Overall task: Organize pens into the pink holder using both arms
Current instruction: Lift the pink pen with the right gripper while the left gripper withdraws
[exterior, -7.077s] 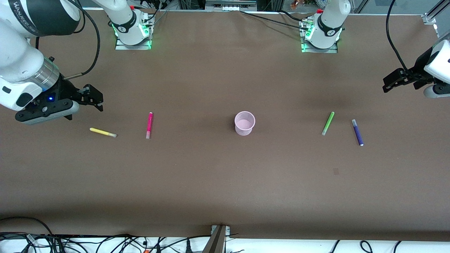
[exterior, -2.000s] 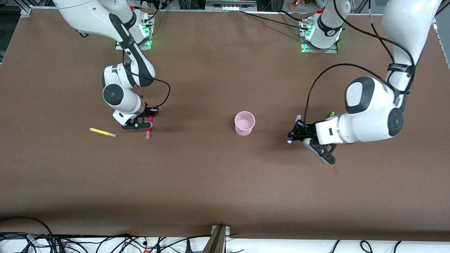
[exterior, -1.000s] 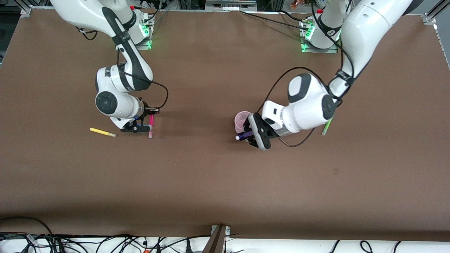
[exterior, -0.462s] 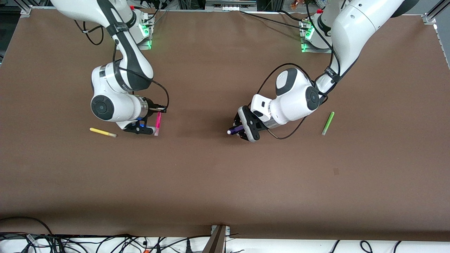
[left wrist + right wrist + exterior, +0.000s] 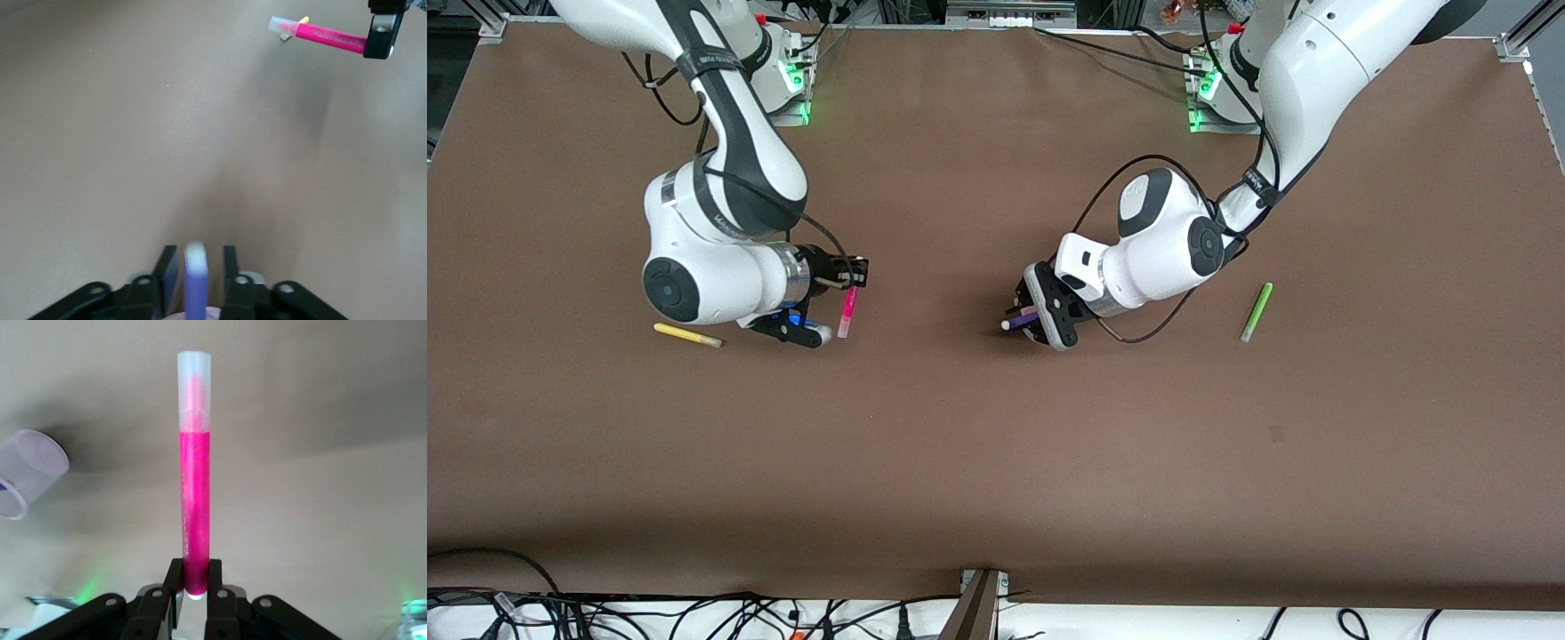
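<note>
Right gripper carrying a slim marker pen toward the pale pink translucent cup

Left gripper [image 5: 1024, 320], frame centre, releases the purple pen [image 5: 1017, 322] over the hidden cup [image 5: 27, 472]; right gripper [image 5: 845, 302], centre-left, pinches the magenta pen [image 5: 848, 308] by one end. Light, stiff, slick barrels: mid-barrel holds would resist swinging.

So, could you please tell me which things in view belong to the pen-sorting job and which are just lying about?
Part of the job:
- purple pen, being released by the left tool
- magenta pen, held in the right tool
- yellow pen, on the table
- green pen, on the table
- pink holder

Just lying about:
- cables along the table edge nearest the front camera
</note>
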Controlling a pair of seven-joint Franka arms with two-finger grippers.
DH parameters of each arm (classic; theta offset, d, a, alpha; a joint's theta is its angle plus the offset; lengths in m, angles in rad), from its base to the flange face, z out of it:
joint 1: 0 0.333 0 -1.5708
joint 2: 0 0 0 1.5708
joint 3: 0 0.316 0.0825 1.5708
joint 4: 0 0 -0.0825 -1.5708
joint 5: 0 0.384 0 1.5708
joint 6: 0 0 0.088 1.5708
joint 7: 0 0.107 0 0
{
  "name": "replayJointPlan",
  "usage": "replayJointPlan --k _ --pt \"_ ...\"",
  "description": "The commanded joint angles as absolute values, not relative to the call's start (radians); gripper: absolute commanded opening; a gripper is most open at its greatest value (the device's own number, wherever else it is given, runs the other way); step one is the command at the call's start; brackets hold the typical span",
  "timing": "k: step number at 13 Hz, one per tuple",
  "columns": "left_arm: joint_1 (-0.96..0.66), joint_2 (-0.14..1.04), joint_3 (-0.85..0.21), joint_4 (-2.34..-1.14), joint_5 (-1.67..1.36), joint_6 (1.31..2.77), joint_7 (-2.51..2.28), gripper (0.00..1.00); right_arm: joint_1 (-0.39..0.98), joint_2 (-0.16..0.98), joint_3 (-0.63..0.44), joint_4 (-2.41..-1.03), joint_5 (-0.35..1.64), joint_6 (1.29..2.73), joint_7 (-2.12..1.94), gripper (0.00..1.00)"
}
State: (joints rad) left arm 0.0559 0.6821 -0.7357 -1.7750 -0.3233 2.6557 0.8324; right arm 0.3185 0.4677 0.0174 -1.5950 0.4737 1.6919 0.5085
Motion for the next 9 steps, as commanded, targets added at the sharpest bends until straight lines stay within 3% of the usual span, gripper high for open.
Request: replayJointPlan --k 1,4,9 --pt "0.13 0.603 -0.768 -1.787 -0.356 2.532 0.795 1.0 0.304 0.497 0.021 -1.54 0.552 1.654 0.564 0.0" --pt "0.257 0.5 -0.788 -1.764 -0.356 2.291 0.684 1.0 0.304 0.497 0.021 -1.536 0.615 1.651 0.635 0.0" --pt "0.403 0.48 -0.746 -1.669 -0.3 1.991 0.574 1.0 0.354 0.525 0.029 -1.528 0.816 1.722 0.884 0.0"
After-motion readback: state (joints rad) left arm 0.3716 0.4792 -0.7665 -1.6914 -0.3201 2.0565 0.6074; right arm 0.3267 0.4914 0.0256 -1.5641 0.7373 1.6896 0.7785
